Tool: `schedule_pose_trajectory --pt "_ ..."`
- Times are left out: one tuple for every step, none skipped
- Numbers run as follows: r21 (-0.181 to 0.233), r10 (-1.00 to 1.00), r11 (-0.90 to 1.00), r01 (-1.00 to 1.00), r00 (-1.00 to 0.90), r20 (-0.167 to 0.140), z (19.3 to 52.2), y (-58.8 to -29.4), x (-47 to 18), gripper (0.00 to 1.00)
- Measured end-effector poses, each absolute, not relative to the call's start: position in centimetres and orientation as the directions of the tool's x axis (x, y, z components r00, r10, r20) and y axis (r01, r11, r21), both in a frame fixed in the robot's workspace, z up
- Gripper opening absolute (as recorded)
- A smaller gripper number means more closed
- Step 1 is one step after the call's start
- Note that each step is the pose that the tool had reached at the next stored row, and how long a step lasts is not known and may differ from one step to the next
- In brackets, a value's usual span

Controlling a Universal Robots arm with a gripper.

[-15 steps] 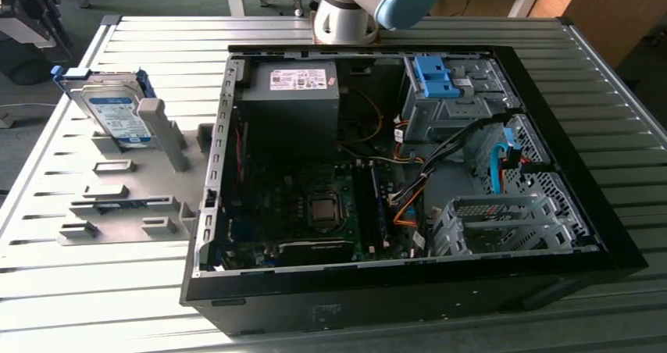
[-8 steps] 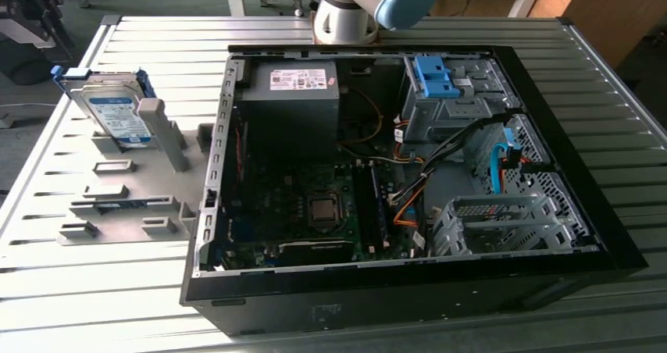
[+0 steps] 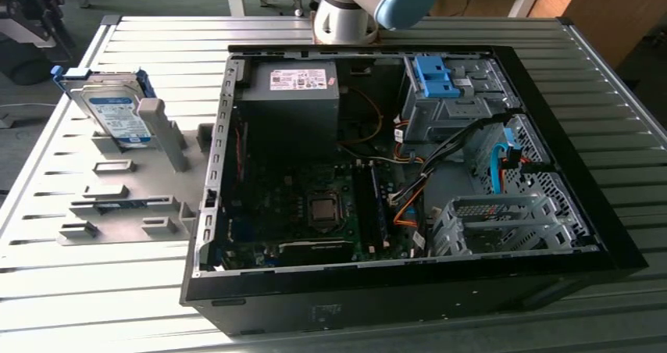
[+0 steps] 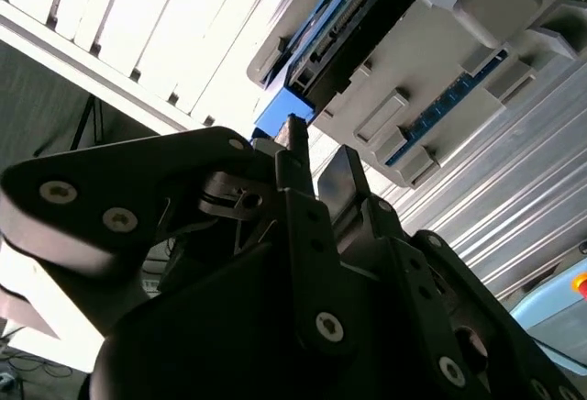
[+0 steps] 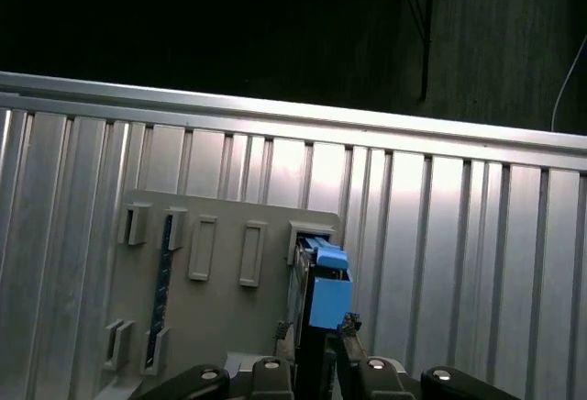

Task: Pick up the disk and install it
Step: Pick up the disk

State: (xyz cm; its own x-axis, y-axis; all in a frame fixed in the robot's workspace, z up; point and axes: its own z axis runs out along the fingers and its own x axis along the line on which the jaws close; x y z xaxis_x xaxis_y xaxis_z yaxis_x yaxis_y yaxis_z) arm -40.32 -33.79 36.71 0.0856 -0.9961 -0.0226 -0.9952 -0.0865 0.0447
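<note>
Fingers (image 4: 295, 163) parted — disk (image 3: 112, 111) standing in holder (image 3: 146, 183).

One disk (image 3: 112, 111), one holder (image 3: 136, 212), one computer case (image 3: 417, 294).

**Operator:** Disk (image 3: 112, 109) position?

**Technician:** Standing on edge in the grey holder (image 3: 140, 187) on the slatted worktop (image 3: 94, 290), just beside the open computer case (image 3: 589, 240), at the exterior view's left.

**Operator:** Arm (image 3: 360, 5)?

**Technician:** At the case's far edge, near the power supply (image 3: 292, 95). The blue drive-bay latch (image 3: 433, 76) sits inside the case.
</note>
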Motion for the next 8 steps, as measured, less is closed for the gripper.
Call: schedule_pose_trajectory --pt "0.045 -0.997 -0.080 -0.996 0.079 -0.023 36.68 -33.74 -40.32 0.32" --pt "0.045 -0.997 -0.076 -0.996 0.075 -0.023 36.63 -33.70 -40.32 0.32" --pt "0.045 -0.997 -0.075 -0.996 0.074 -0.023 36.57 -33.69 -40.32 0.32" --pt "0.045 -0.997 -0.074 -0.996 0.073 -0.023 36.48 -33.68 -40.38 0.32" --pt "0.045 -0.997 -0.074 -0.996 0.073 -0.023 36.37 -33.68 -40.45 0.32" --pt "0.045 -0.997 -0.073 -0.996 0.072 -0.023 36.24 -33.67 -40.55 0.32" --pt "0.044 -0.997 -0.072 -0.996 0.071 -0.023 36.09 -33.67 -40.63 0.32" --pt "0.044 -0.997 -0.070 -0.997 0.069 -0.023 35.91 -33.66 -40.66 0.32"
